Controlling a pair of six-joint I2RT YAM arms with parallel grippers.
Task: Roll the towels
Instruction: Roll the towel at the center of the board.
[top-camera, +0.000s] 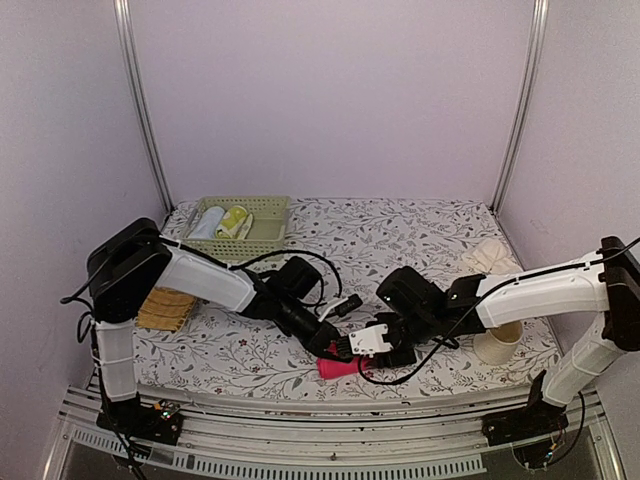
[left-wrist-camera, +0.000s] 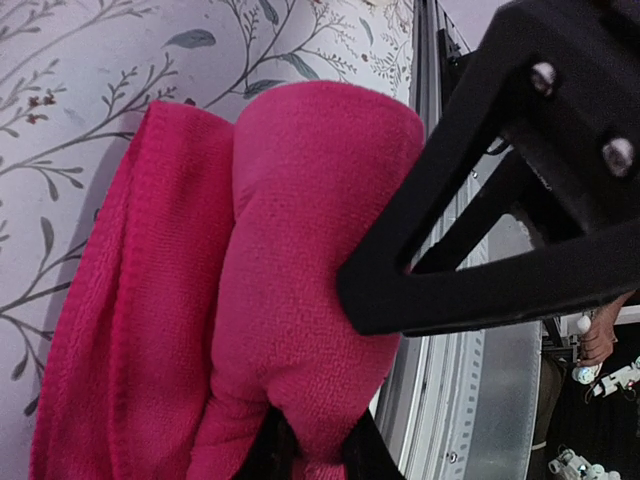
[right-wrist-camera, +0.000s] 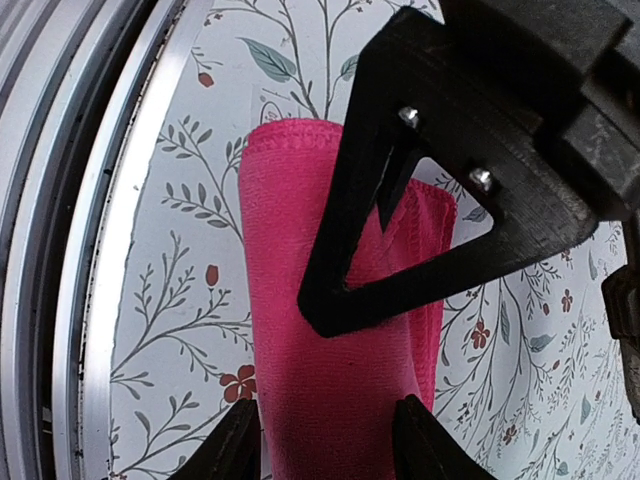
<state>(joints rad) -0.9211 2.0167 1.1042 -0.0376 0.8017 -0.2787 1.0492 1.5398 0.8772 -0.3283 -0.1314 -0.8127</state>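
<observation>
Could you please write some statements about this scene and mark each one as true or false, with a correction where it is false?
1. The pink towel lies near the front edge of the table. True.
2. The green basket is empty. False: it holds rolled cloths.
3. The left fingers and the right fingers are both at the pink towel. True.
4. The white towel lies in the basket. False: it lies on the table, back right.
5. The mug stands on the left. False: on the right.
</observation>
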